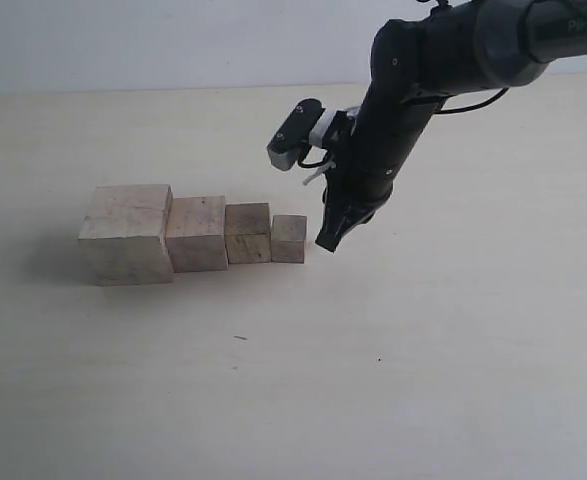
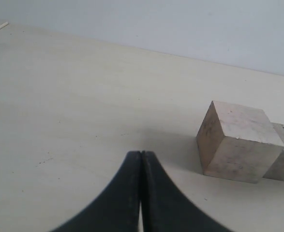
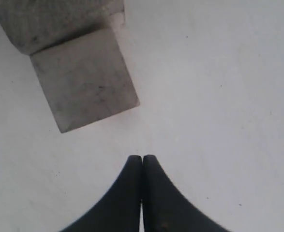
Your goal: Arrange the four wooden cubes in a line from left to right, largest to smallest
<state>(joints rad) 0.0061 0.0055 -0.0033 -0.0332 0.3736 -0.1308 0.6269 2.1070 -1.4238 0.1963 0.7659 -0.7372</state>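
Note:
Four pale wooden cubes stand in a touching row on the table, shrinking from left to right: the largest cube (image 1: 126, 234), the second cube (image 1: 197, 233), the third cube (image 1: 247, 233) and the smallest cube (image 1: 288, 239). My right gripper (image 1: 327, 242) hangs just right of the smallest cube, shut and empty, a small gap from it. Its wrist view shows the shut gripper (image 3: 142, 158) near the smallest cube (image 3: 83, 79). The left gripper (image 2: 141, 154) is shut on nothing; the largest cube (image 2: 238, 141) lies beyond it. The left arm is outside the exterior view.
The light table (image 1: 373, 380) is bare in front of and to the right of the row. A pale wall (image 1: 173, 40) rises behind the table's far edge. The right arm (image 1: 413, 90) reaches in from the upper right.

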